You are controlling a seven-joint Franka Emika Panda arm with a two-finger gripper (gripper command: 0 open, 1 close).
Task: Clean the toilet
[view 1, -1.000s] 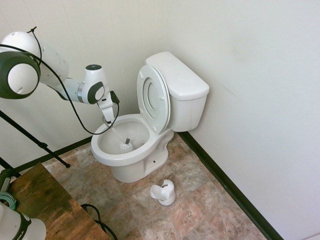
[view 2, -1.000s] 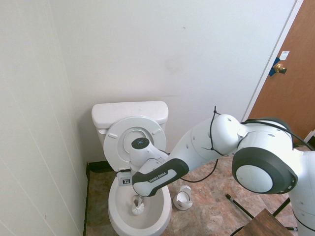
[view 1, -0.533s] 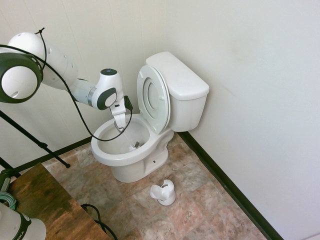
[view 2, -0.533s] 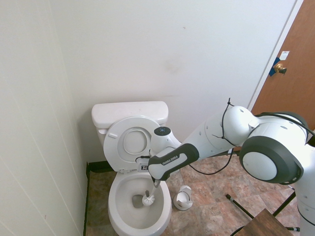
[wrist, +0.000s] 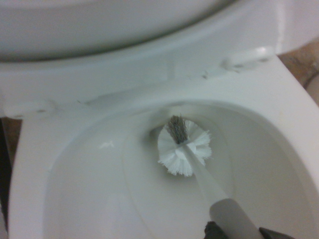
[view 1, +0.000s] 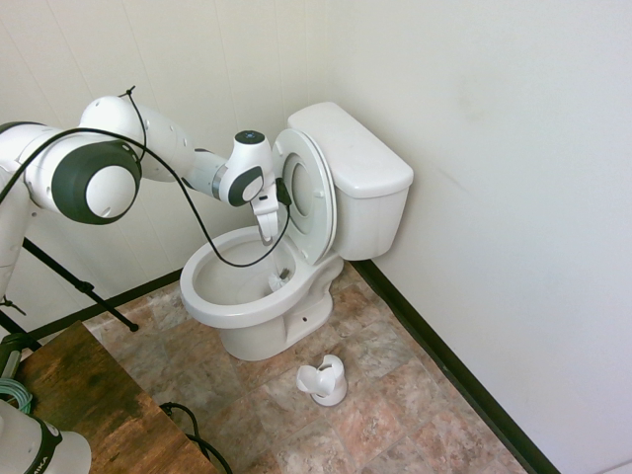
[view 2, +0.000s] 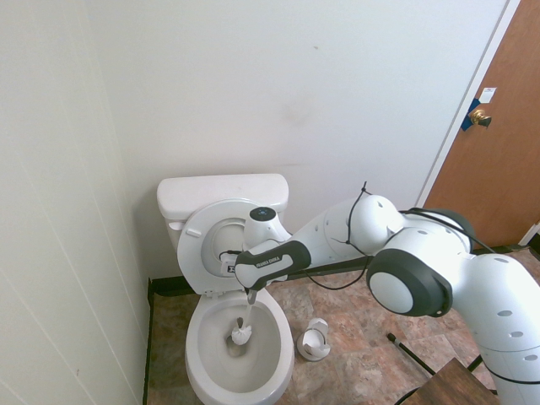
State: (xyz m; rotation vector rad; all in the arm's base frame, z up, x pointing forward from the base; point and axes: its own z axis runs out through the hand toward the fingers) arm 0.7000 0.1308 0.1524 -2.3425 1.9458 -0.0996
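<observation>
The white toilet point(view 1: 360, 173) stands in the corner with its seat and lid point(view 1: 301, 193) raised against the tank. My gripper point(view 1: 266, 234) hangs over the back of the bowl, just in front of the raised seat, shut on the handle of a white toilet brush. The brush head point(view 1: 278, 282) is down inside the bowl near its rear wall. In the second exterior view the gripper point(view 2: 251, 295) sits above the brush head point(view 2: 241, 336), which is low in the toilet point(view 2: 221, 192) bowl. The wrist view shows the brush head point(wrist: 183, 147) against the bowl's point(wrist: 279, 99) inner surface.
A small white brush holder point(view 1: 324, 380) stands on the tiled floor in front of the toilet. A wooden table corner point(view 1: 89, 395) is at the lower left. Walls close in behind and beside the toilet. A brown door point(view 2: 498, 160) is at the right.
The arm has swung toward the raised seat, carrying the brush from the middle of the bowl to its back. The gripper has stayed shut on the handle.
</observation>
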